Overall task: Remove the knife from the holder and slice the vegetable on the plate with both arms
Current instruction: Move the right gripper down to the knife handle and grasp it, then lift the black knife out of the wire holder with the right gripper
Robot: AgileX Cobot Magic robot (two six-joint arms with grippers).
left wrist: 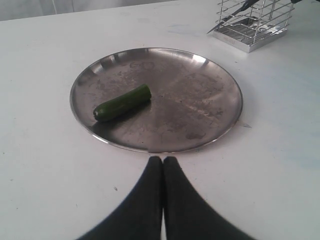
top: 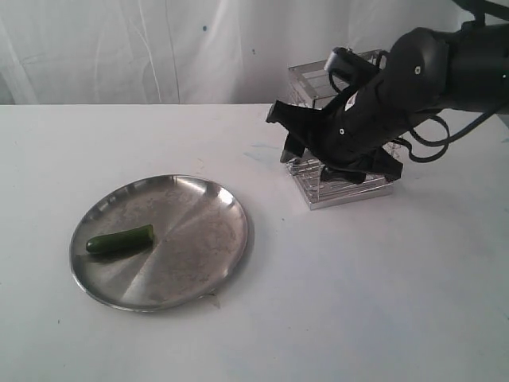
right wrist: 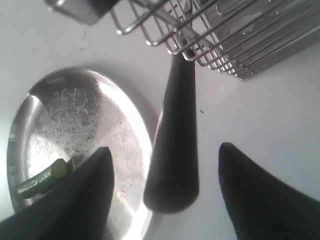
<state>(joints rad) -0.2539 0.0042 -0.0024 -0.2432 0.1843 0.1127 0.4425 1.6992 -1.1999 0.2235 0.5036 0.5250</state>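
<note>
The dark-green vegetable lies on the left part of the round steel plate. The wire holder stands behind and to the right of the plate. The knife's black handle leans out of the holder. My right gripper is open with one finger on each side of the handle, not touching it. In the exterior view the arm hides the knife. My left gripper is shut and empty, just off the plate's near rim.
A white tabletop carries everything and a white curtain hangs behind it. The bulky right arm with looping cables covers most of the holder in the exterior view. The left arm is outside the exterior view.
</note>
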